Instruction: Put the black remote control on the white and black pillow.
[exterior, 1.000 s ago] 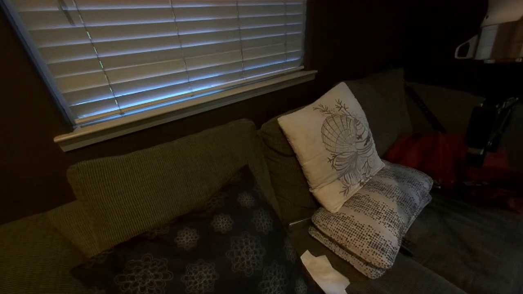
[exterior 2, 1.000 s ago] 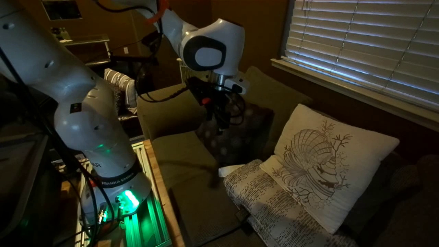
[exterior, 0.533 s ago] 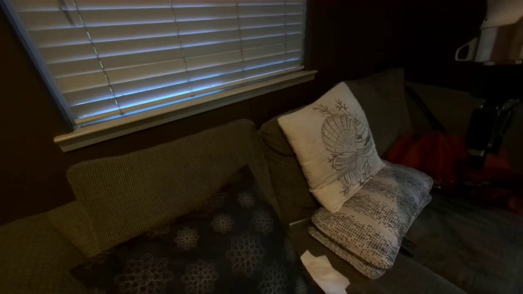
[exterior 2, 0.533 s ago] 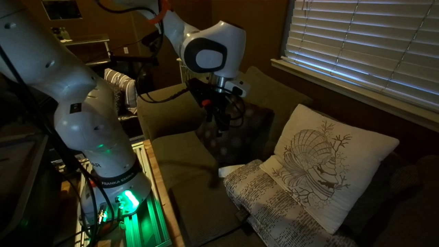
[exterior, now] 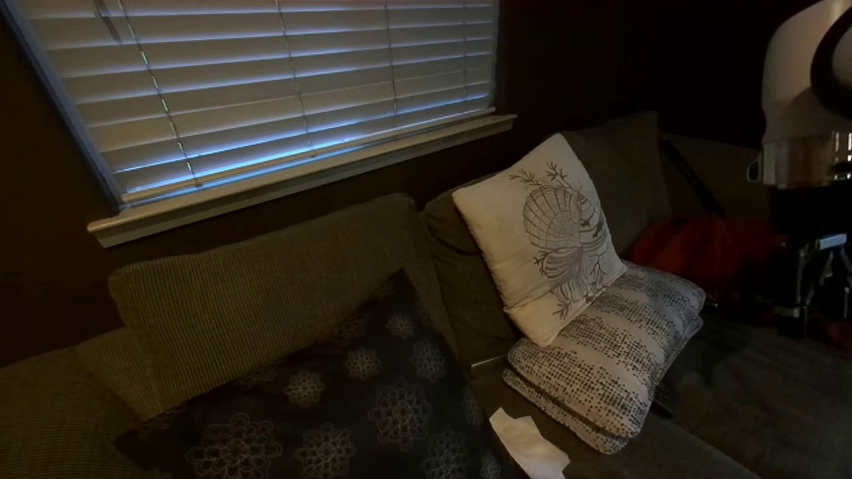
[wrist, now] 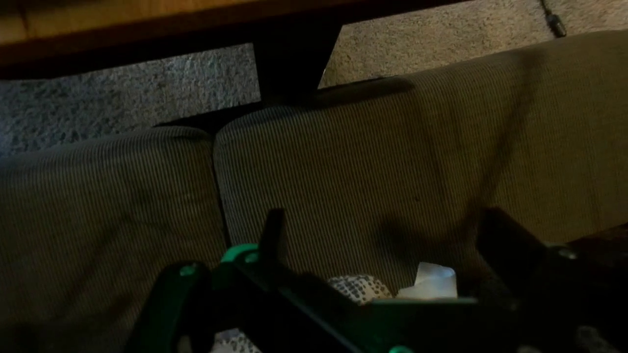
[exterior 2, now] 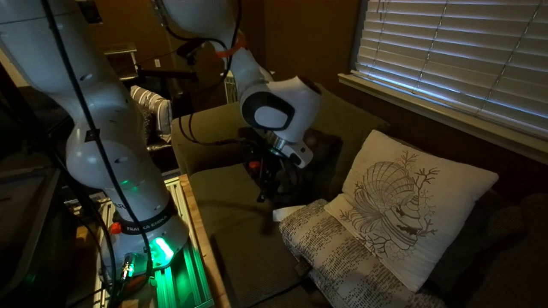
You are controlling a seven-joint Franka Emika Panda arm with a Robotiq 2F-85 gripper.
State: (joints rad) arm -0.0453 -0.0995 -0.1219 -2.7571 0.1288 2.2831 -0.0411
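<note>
The white and black pillow [exterior: 606, 352] lies flat on the sofa; it also shows in an exterior view [exterior 2: 334, 256] and partly in the wrist view [wrist: 360, 288]. A dark object, seemingly the black remote control [exterior: 662, 407], lies on the seat against the pillow's front edge, partly hidden. It shows dimly in an exterior view [exterior 2: 302, 268]; in the wrist view it does not show. My gripper [wrist: 385, 230] is open, its fingers wide apart with nothing between them. It hangs over the seat, pointing down, in an exterior view [exterior 2: 274, 196], beyond the pillow.
The shell pillow [exterior: 559, 233] leans on the backrest, over the patterned pillow's rear. A dark flowered pillow [exterior: 333, 406] stands at the sofa's other end. A white paper [exterior: 529, 442] lies between them. A wooden table edge [wrist: 122, 24] runs along the sofa's front. A red item [exterior: 705, 253] lies behind.
The arm and gripper have moved down towards the seat, mostly within the last half second. The pillows and dark object have not moved.
</note>
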